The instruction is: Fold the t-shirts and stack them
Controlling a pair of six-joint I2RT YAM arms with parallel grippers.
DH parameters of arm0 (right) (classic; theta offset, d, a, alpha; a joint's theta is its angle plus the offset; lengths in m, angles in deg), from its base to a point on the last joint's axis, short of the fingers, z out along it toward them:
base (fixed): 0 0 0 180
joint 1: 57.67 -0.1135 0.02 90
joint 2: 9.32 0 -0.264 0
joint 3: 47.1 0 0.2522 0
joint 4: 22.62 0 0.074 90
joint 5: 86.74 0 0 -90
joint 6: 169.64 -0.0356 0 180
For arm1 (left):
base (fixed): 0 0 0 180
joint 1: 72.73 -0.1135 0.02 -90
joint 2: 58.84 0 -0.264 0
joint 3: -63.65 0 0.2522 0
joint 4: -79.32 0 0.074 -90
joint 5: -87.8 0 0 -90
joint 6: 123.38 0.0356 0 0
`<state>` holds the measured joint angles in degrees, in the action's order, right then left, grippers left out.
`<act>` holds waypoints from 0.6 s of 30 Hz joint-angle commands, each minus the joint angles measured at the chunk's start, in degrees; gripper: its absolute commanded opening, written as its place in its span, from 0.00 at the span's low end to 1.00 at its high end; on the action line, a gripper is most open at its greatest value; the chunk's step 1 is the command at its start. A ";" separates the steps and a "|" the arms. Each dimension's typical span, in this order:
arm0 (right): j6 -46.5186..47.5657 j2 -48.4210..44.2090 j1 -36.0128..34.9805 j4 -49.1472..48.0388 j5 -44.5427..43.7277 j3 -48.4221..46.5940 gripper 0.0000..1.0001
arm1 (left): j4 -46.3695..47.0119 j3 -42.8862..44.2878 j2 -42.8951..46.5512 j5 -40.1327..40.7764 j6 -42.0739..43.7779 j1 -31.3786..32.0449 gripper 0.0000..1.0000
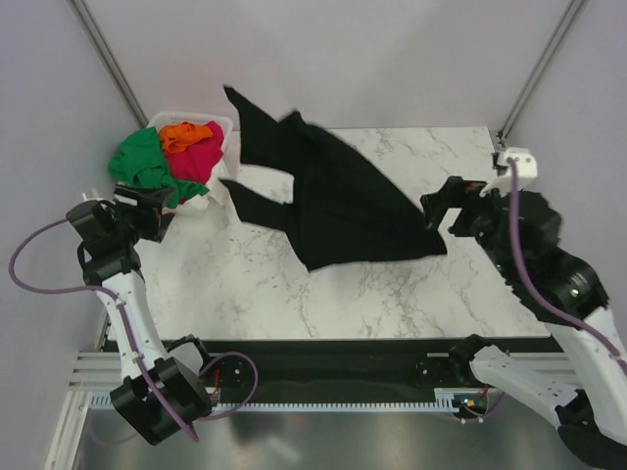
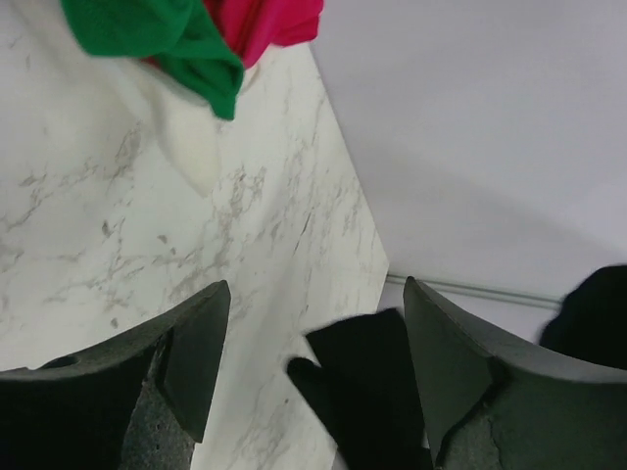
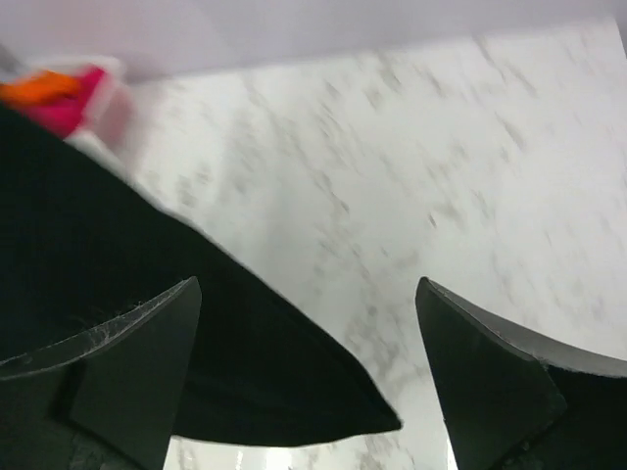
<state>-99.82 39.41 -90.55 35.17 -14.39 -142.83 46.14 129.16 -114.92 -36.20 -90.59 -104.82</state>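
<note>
A large black t-shirt (image 1: 333, 201) is falling onto the middle of the marble table, still partly in the air. Green (image 1: 142, 162), orange (image 1: 184, 135) and pink-red (image 1: 204, 157) t-shirts are heaped in the white basket (image 1: 227, 125) at the far left. My left gripper (image 1: 162, 217) is open beside the basket; its wrist view shows a black sleeve (image 2: 367, 392) between its fingers and the green shirt (image 2: 157, 34) ahead. My right gripper (image 1: 443, 213) is open at the black shirt's right corner (image 3: 196, 343).
The table's far edge (image 2: 372, 264) and a grey wall lie behind the shirt. Metal frame poles (image 1: 108, 59) stand at both far corners. Bare marble (image 1: 441, 284) spreads to the front and right.
</note>
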 commanded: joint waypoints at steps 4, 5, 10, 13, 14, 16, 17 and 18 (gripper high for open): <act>-16.54 3.67 1.59 12.92 -10.14 15.86 0.98 | -4.92 -10.60 6.67 0.24 6.23 1.33 0.77; -18.29 2.52 1.59 12.49 -8.12 16.84 0.98 | -5.80 -12.09 7.46 0.68 7.19 2.12 0.77; -21.03 -2.85 0.37 1.42 17.54 27.01 0.98 | -6.51 -14.74 10.46 3.40 8.69 4.41 0.76; -24.46 0.82 -11.44 -1.22 18.02 32.47 0.98 | -6.51 -15.18 10.11 5.16 9.75 5.81 0.74; -25.51 2.06 -14.89 -1.66 15.13 33.01 0.98 | -6.59 -14.92 9.76 5.87 10.45 7.47 0.74; -27.80 7.50 -20.88 -3.24 10.64 33.11 0.98 | -6.51 -14.31 8.79 8.23 11.50 9.94 0.73; -28.06 9.70 -24.91 -4.21 10.01 32.50 0.98 | -6.51 -13.70 7.66 9.12 12.46 12.99 0.72; -27.98 14.33 -26.17 -6.04 9.66 30.49 0.98 | -6.51 -13.43 7.30 10.17 13.00 14.68 0.72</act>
<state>-123.91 46.38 -111.18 35.09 -3.05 -110.85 39.12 114.25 -106.22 -30.10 -82.50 -94.55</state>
